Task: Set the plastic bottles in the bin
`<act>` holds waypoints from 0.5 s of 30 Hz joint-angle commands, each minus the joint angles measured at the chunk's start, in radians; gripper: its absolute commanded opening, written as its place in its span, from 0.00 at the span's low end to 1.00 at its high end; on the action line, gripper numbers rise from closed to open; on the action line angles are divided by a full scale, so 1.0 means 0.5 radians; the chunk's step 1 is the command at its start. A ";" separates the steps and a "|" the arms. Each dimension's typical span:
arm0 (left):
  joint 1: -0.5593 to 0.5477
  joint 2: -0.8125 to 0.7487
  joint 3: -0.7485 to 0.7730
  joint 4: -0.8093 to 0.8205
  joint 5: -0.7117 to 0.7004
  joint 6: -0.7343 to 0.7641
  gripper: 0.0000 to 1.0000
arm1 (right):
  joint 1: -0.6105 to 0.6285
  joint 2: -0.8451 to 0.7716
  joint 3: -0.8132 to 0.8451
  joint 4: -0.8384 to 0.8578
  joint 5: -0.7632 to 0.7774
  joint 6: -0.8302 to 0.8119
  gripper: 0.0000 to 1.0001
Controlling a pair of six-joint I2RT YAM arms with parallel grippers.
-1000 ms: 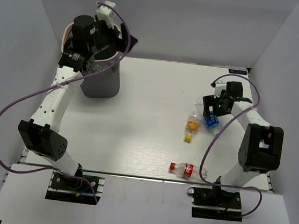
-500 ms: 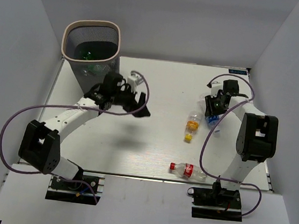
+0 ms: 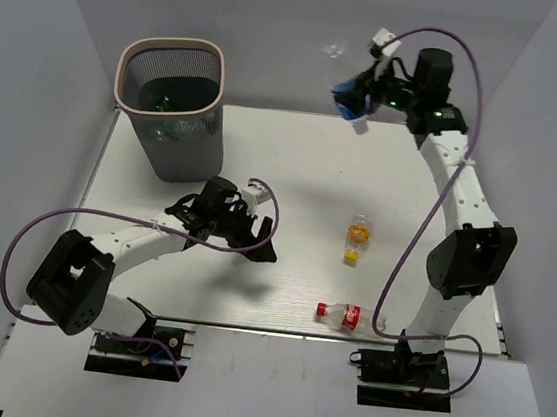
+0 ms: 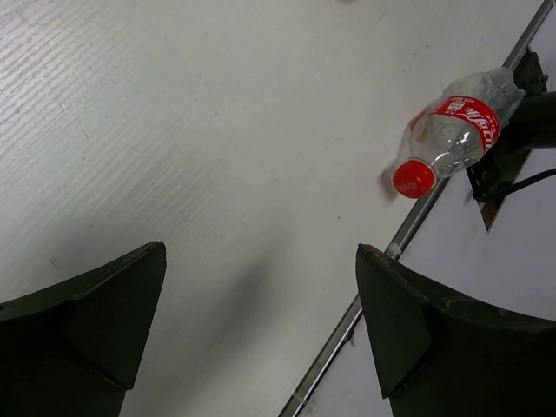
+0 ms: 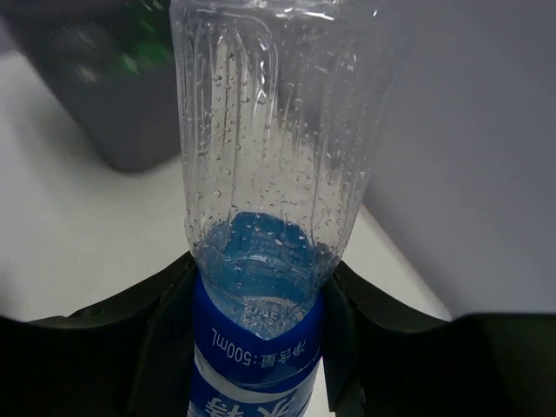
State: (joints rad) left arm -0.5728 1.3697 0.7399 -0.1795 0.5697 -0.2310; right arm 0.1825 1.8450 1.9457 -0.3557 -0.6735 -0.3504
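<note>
While right claw (image 5: pixel 259 347) grips blue-label bottle (image 5: pixel 265 156), red-label bottle (image 3: pixel 347 316) lies on table (image 3: pixel 284 159).

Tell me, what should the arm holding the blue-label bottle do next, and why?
Probably swing the right gripper leftward until it is over the bin. It is clamped on the blue-label bottle, raised above the far edge of the table, well right of the bin's open top, so letting go here would likely miss.

Blue-label bottle (image 5: pixel 261 261): "500mL" in white (upside down in the right wrist view); characters below cut off.
Red-label bottle (image 4: pixel 458 129): white script, illegible.
</note>
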 commanded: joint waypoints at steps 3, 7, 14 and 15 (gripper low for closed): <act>-0.069 -0.033 -0.035 0.068 -0.050 -0.014 0.99 | 0.392 0.105 0.057 1.014 -0.292 0.479 0.13; -0.112 -0.033 -0.053 0.049 -0.069 -0.035 0.99 | 0.549 0.221 0.178 2.016 0.098 0.743 0.15; -0.177 0.025 -0.118 0.141 -0.069 -0.112 0.99 | 0.779 0.829 1.033 2.382 0.485 0.772 0.22; -0.201 0.052 -0.118 0.141 -0.069 -0.112 0.99 | 0.797 0.814 0.966 2.426 0.497 0.780 0.26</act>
State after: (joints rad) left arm -0.6552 1.3842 0.6903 -0.1436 0.5339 -0.2684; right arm 0.5449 2.2559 2.3924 0.6189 -0.5205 0.0124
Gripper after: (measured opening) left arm 0.994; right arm 0.530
